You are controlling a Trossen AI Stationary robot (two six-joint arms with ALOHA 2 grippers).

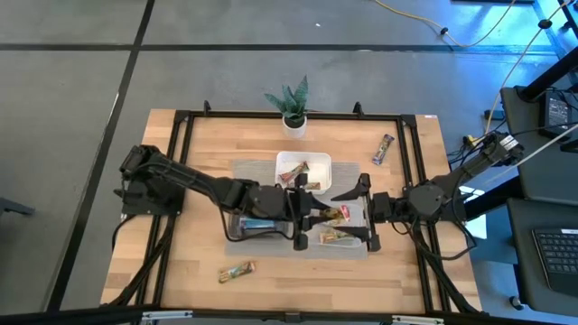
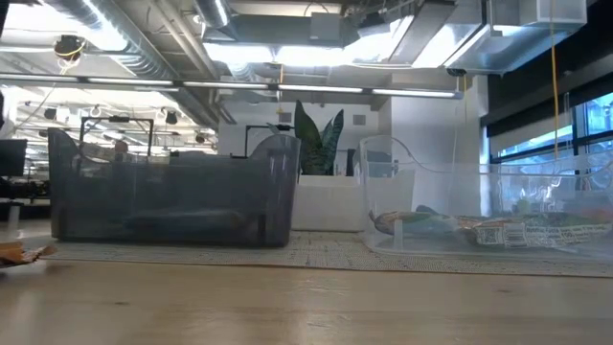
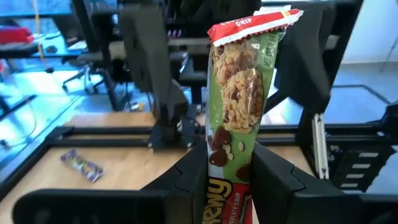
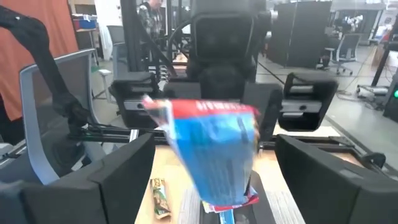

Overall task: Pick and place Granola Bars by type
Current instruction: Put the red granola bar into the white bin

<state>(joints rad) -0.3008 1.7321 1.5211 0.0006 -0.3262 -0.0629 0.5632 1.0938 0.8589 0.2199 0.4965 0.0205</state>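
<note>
Over the table's middle, seen from above: left gripper and right gripper meeting above the clear tray. Left wrist view: fingers clamped on a green chewy bar — "CHIP" and "CHOCOLATE CHIP" readable. Right wrist view: jaws spread wide, the same bar's blue back between them — handover from left to right underway, by the look. Next: right gripper closes on the bar, then left lets go.

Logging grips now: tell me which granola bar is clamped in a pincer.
The green-wrapped bar, standing upright between the left pincer's fingers. Its blue back sits between the right pincer's wide-open fingers, unclamped by them; others lie loose.
</note>
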